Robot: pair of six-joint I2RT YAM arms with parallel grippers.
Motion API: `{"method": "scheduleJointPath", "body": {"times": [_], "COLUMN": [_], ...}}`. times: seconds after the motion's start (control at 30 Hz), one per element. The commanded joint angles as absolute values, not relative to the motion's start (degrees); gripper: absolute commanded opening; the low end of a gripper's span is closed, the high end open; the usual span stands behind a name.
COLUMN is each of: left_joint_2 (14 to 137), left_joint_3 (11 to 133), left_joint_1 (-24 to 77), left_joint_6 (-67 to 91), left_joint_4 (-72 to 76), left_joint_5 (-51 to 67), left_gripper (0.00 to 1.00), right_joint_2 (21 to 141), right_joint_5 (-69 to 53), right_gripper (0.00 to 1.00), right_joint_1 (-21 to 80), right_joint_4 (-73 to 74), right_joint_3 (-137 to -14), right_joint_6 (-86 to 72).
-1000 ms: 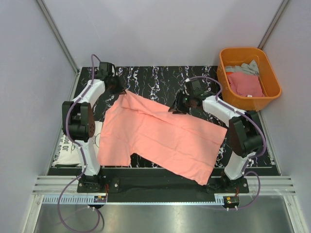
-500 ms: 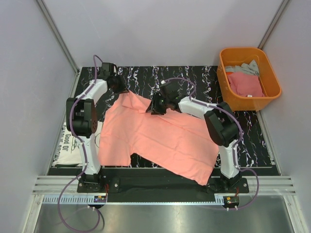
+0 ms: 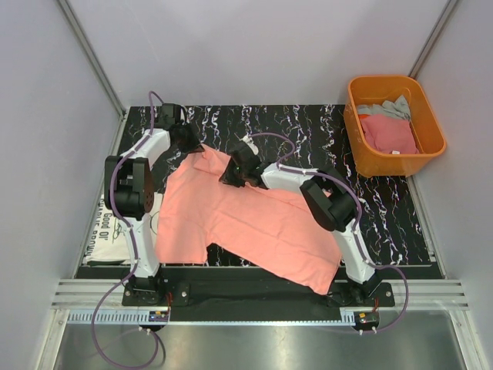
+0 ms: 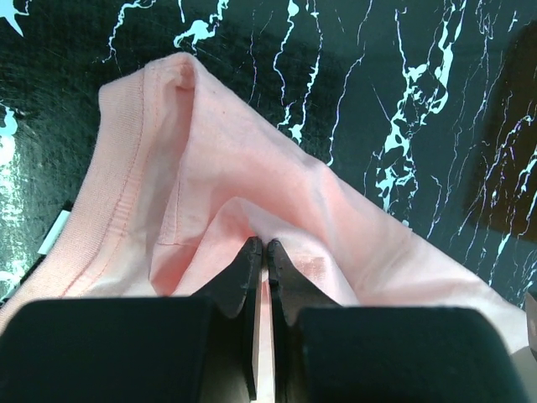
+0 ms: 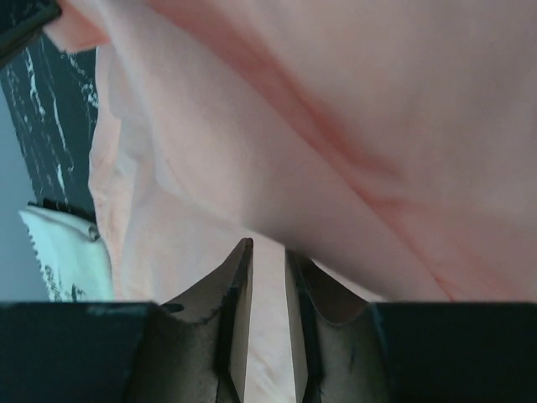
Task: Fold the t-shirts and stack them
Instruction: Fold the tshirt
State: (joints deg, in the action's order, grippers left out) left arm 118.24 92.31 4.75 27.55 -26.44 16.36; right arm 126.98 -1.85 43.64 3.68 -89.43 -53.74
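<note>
ok so where it's at rn: salmon tee [image 3: 246, 223] is spread flat-ish across the middle of the table [image 3: 308, 127], running from the far-left down to the near-right, w/ its near-right corner right at the near edge. White printed tee [image 3: 115, 231] is lying at the left edge, partly under the left arm. Deeper pink tee [image 3: 389, 132] + grey tee [image 3: 385, 109] are sitting in the orange tub [image 3: 394, 79] far right, not touched yet.

Left gripper [image 4: 262, 248]: jaws together, clamped on a ridge of the salmon tee at its far-left corner. There's a stitched hem just left of the fingers.

Right gripper [image 5: 267, 248]: low over the tee, a bit in from its far edge, just right of the left one. Jaws nearly together w/ a thin slit and pink showing in it. Can't tell if it's actually biting cloth or just sitting over it.

What could go wrong imo:
- if the right one has nothing (or one thin layer), the fold gets pulled from the left corner only, so the tee skews and bunches.
- both grips are close together at the same far-left end, so the big near-right part is prob gonna drag and wrinkle, maybe slide off the near edge.
- the left pinch looks like a puckered ridge, not a clean edge. It could grab 2 layers, or let go mid-pull.
- the white tee is touching or v close to the salmon one on the left and could get dragged along.
</note>
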Motion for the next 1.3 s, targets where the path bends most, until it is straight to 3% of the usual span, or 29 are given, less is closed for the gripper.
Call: {"method": "scheduleJointPath", "body": {"times": [0.0,0.17,0.6,0.93,1.07,1.17,1.27], "left_joint_2": [116.01,116.10,115.84,115.84,115.93,115.93,116.02], "left_joint_3": [93.60,93.34,92.46,92.02,91.84,92.02,92.02], "left_joint_1": [4.48,4.48,4.40,4.39,4.39,4.39,4.31], "left_joint_6": [28.12,27.60,27.42,27.25,27.77,27.86,27.95], "left_joint_4": [-24.35,-24.43,-24.26,-24.17,-23.91,-23.82,-23.82], "left_joint_5": [18.11,17.84,18.46,18.90,19.16,19.16,19.16], "left_gripper": [0.07,0.07,0.07,0.07,0.07,0.07,0.07], "right_joint_2": [128.49,130.16,134.82,138.07,140.62,141.85,143.43], "right_joint_5": [6.93,11.77,16.35,19.51,20.03,20.83,21.44], "right_gripper": [0.29,0.37,0.31,0.34,0.32,0.22,0.21], "right_joint_1": [44.38,44.74,46.05,46.93,47.37,47.55,47.55], "right_joint_4": [1.31,3.08,13.09,22.58,26.61,29.17,31.11], "right_joint_3": [-92.98,-95.35,-103.27,-108.10,-111.17,-112.59,-114.16], "right_joint_6": [-57.48,-59.76,-62.14,-55.90,-53.97,-53.17,-52.48]}}
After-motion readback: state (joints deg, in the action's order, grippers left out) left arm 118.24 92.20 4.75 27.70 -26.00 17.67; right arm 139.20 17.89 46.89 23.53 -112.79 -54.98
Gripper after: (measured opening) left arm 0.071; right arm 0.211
